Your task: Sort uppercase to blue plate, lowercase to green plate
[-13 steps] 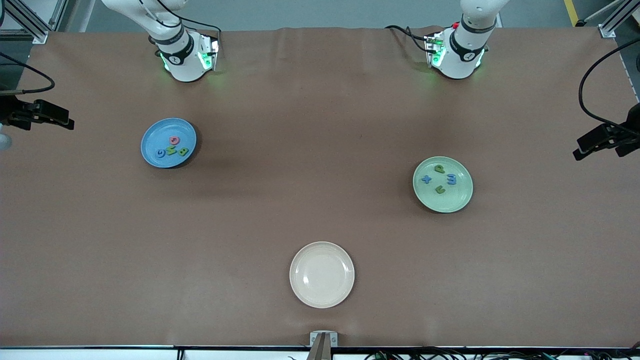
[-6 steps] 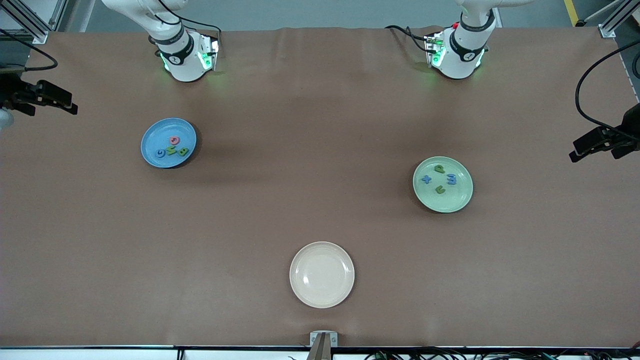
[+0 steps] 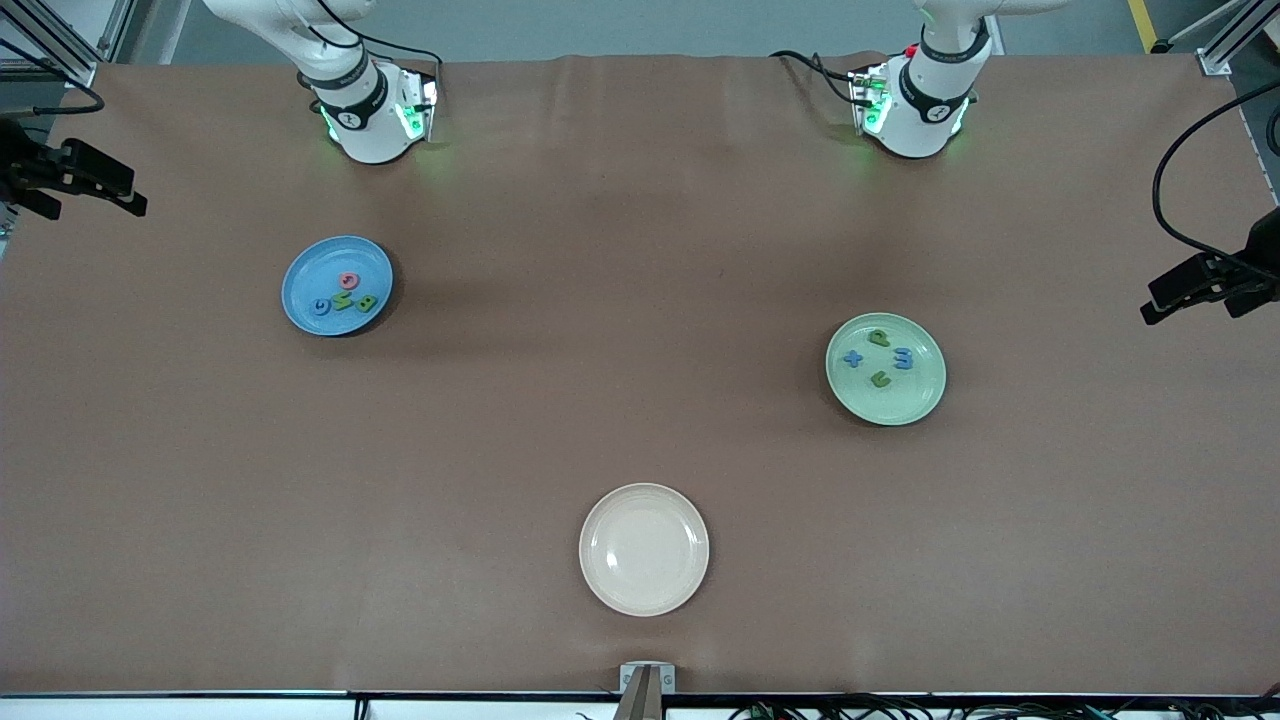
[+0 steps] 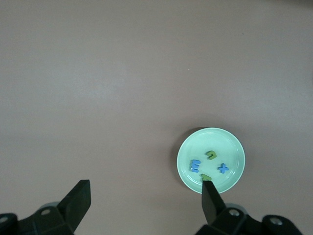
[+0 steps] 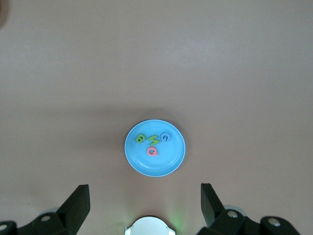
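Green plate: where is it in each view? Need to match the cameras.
Front view: green plate on the table toward the left arm's end, farther from the camera than the cream plate.
Left wrist view: green plate seen from above, beside one finger of the open left gripper.
Right wrist view: not in it.
Shared landmark: the blue x lying in the plate.

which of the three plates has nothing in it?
The cream plate, nearest the front camera. The blue plate holds four letters, and the green plate holds four more.
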Robot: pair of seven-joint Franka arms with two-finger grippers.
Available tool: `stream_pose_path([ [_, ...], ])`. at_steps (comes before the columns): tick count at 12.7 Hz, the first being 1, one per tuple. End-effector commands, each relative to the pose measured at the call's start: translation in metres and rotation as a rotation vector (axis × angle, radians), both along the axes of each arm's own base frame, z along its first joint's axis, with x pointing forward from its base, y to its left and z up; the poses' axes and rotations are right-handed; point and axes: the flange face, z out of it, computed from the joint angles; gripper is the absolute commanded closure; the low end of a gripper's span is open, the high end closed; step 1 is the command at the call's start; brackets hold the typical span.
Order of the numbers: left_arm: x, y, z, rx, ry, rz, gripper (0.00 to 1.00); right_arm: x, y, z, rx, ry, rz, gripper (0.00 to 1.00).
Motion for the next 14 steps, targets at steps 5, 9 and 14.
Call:
stream_pose_path([
  [5,-0.002,-0.005,0.011,-0.016,-0.012,-0.015,0.00,-0.004,-0.002,0.005,0.042,-0.052,0.001,0.00],
  [9,-0.009,-0.020,0.027,-0.017,-0.036,-0.031,0.00,-0.004,-0.005,0.005,0.025,-0.055,0.002,0.00],
  [14,-0.015,-0.023,0.070,-0.006,-0.064,-0.041,0.00,-0.004,-0.006,0.005,-0.002,-0.056,0.009,0.00],
])
